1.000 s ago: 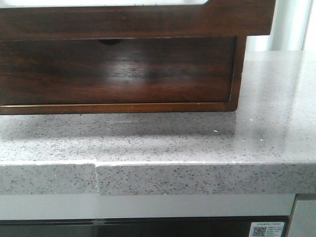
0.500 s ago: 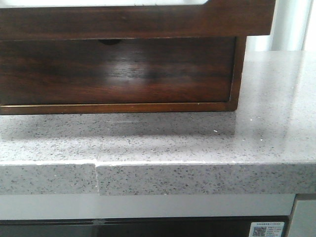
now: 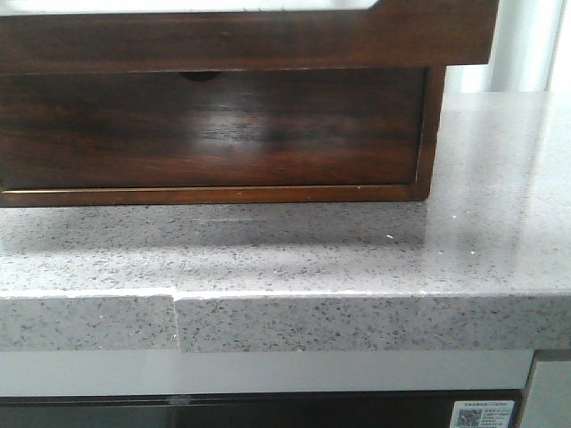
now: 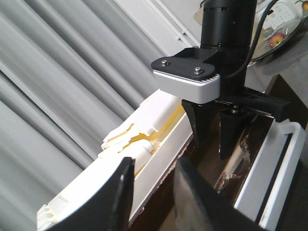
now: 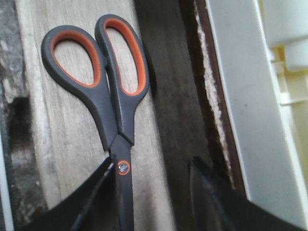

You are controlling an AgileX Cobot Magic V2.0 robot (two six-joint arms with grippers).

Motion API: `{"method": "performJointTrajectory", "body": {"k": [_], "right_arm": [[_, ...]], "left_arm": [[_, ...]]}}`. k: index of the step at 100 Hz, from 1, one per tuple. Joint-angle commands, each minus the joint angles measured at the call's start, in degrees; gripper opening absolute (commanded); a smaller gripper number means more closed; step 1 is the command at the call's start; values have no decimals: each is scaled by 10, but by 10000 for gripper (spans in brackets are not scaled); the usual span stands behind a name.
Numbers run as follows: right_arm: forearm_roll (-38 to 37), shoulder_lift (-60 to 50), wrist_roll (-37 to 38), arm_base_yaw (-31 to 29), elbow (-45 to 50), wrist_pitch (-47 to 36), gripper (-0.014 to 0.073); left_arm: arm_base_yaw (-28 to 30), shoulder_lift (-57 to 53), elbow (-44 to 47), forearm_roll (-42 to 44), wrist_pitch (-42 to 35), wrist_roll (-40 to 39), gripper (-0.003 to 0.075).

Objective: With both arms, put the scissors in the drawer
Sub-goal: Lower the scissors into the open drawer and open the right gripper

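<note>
The scissors [image 5: 103, 91], with grey loops lined in orange, lie flat on the pale bottom of the drawer [image 5: 62, 159]. Their blades run down beside one finger [image 5: 91, 197] of my right gripper [image 5: 151, 192]. That gripper is open and holds nothing. In the left wrist view the right gripper [image 4: 215, 142] hangs fingers-down inside the drawer [image 4: 284, 159]. My left gripper [image 4: 151, 197] is open over the drawer's whitish side wall [image 4: 159, 154]. In the front view only the drawer's glossy dark brown front [image 3: 250, 40] shows, with no arm or scissors.
Under the pulled-out drawer, the cabinet's lower drawer [image 3: 214, 134] has a half-round notch. The cabinet stands on a grey speckled counter [image 3: 357, 259]. A white and yellow plastic piece [image 4: 139, 137] lies beside the drawer wall, against a ribbed grey curtain [image 4: 57, 82].
</note>
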Motion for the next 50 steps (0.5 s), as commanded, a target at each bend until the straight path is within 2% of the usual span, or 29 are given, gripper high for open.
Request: {"method": "performJointTrajectory", "body": {"k": [1,19,28,37,50], "right_arm": [[-10,-32,21,-2,-18,7,278],[-19,-69,52,-2,-18,19,52],[-19,-95,60,-2,-18,19,-59],[-19,-122,84,-2,-18,19,-60],[-19,-159,130,-2,-18,32,-61]], "left_arm": [[-3,3,-14,-24,-19,-9,185],[-3,3,-14,-50,-19,-9,176],[-3,-5,-14,-65,-21,-9,94],[-3,-19,-14,-90,-21,-9,-19],[-3,-47,-14,-142,-20,-9,-22]]}}
